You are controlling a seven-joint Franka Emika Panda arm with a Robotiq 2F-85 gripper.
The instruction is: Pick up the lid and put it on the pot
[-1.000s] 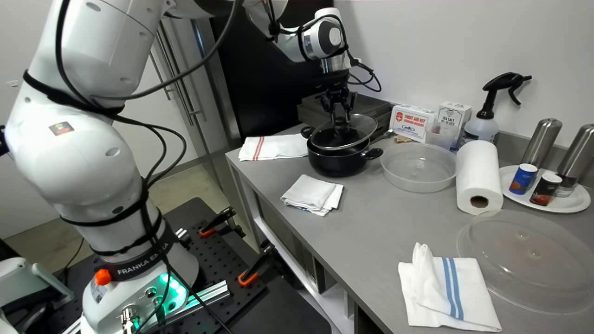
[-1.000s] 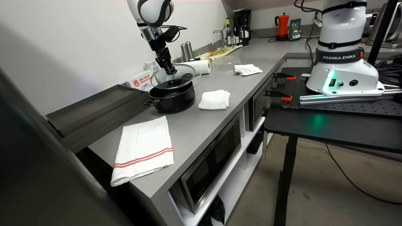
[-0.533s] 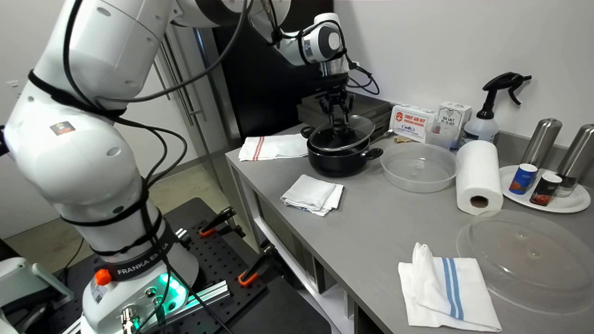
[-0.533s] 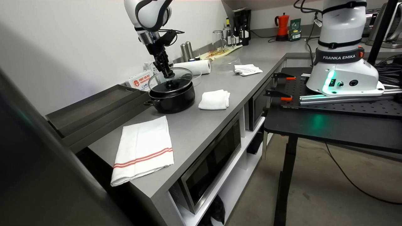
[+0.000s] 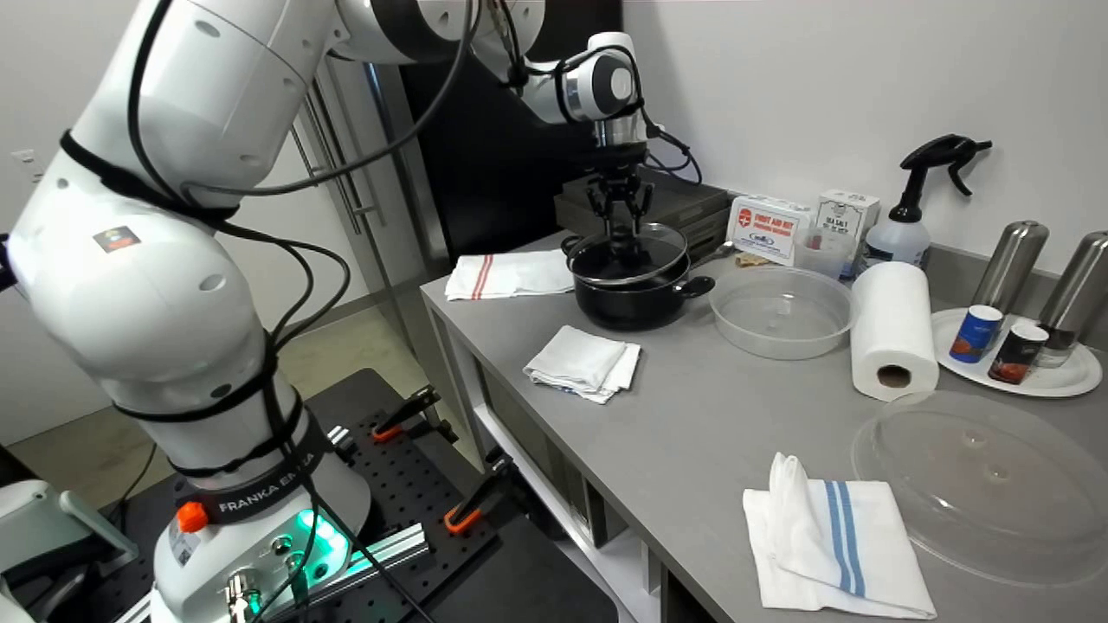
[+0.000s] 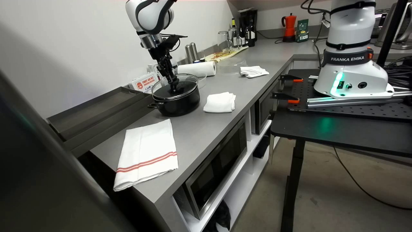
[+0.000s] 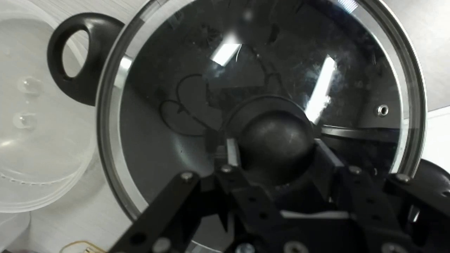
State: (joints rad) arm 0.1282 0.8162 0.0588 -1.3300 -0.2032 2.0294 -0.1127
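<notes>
My tool [image 7: 276, 151] grips the black knob [image 7: 277, 137] of the lid [image 7: 260, 84], which sits right over the pot [image 5: 630, 303]; I can't tell whether its edge is seated all round. To finish well, I should ease it straight down, nudge gently until it settles level, then release both sides evenly and rise without snagging the knob.
</notes>
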